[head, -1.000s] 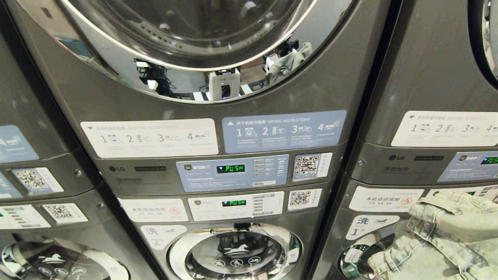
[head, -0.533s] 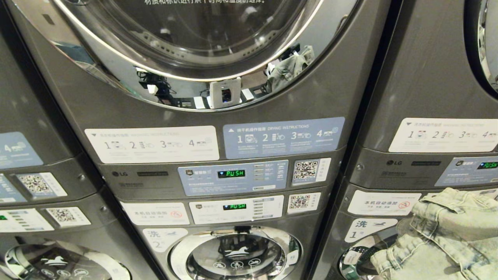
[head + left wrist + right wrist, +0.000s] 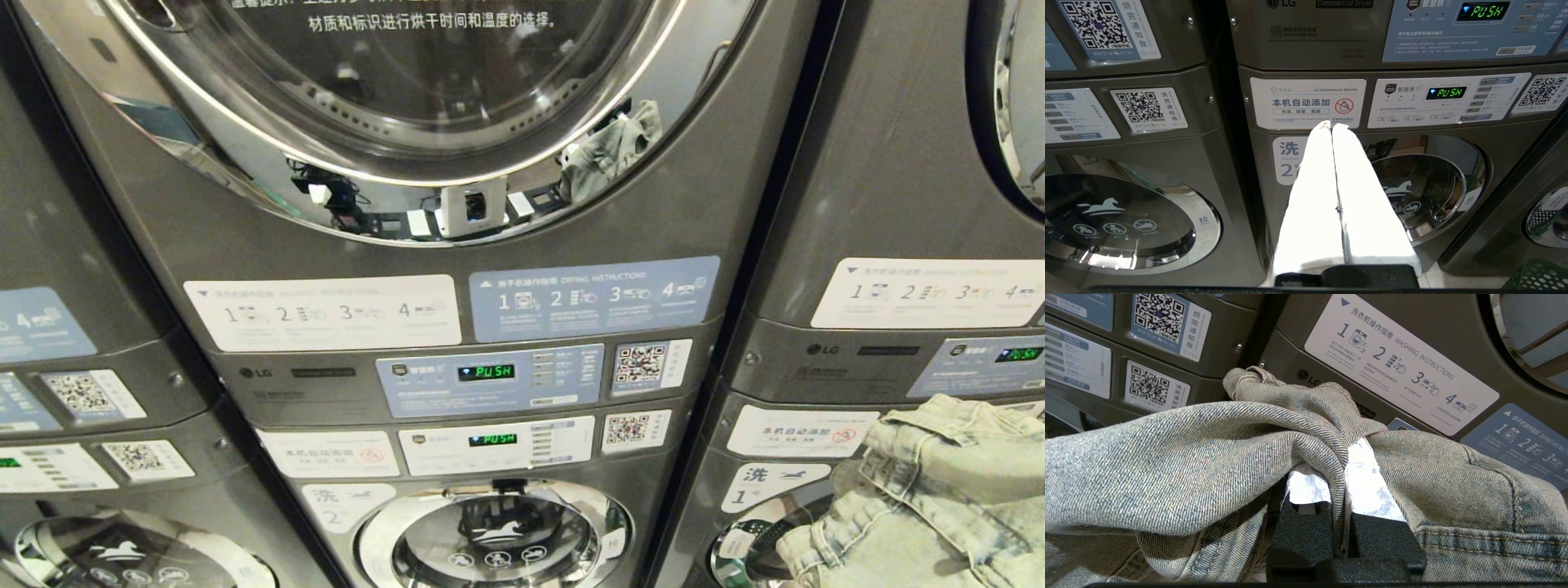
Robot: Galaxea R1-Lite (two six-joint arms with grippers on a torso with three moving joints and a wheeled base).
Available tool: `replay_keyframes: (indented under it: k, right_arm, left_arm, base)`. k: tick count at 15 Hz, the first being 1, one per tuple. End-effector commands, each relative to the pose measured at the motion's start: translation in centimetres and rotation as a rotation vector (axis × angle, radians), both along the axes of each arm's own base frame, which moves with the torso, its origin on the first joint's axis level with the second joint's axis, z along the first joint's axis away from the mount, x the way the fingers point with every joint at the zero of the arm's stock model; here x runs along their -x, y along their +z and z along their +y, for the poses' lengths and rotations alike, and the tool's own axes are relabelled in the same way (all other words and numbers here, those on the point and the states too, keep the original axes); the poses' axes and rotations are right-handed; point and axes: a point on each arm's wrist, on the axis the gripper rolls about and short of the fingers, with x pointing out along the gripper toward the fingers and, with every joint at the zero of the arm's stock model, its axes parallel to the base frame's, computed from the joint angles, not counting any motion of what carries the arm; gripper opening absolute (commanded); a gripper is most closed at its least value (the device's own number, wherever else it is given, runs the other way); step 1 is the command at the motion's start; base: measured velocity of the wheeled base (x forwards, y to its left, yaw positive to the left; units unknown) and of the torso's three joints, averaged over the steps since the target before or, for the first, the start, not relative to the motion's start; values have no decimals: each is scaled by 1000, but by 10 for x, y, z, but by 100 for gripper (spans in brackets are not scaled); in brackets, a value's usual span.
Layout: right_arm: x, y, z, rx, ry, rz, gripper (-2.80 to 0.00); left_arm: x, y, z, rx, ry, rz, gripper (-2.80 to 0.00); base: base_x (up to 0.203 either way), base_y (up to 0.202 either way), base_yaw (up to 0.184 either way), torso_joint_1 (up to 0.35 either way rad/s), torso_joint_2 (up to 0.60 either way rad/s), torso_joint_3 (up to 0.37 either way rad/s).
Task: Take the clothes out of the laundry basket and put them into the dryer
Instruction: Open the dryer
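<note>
The right hand point(image 3: 1341, 535) grips the jeans point(image 3: 922, 498) at the head view's lower right, beside the dryer point(image 3: 457, 204). The left hand point(image 3: 1332, 127) is clenched, empty.

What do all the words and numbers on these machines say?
"PUSH": green display on the dryer panel.
"PUSH": washer display.
"LG Commercial Washer": white sticker.
"WASHING INSTRUCTIONS", 1 to 4: white label.
"DRYING INSTRUCTIONS": blue label.
Small print under them: unreadable.
</note>
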Motion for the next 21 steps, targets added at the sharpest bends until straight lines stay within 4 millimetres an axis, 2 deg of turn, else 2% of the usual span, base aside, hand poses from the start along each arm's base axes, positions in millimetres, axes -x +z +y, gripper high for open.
replay_keyframes:
  k: [1,21]
  right_arm:
    - [0,1,0,3,1,-5,-280]
    - [1,3,-1,-13,-25,-13,-280]
  left_arm:
    - [0,0,0,0,1,-1,-280]
    - [0,0,0,0,0,-1,-280]
  base:
    - [0,0,0,76,-153,-90]
    - [0,0,0,64,-122,-61]
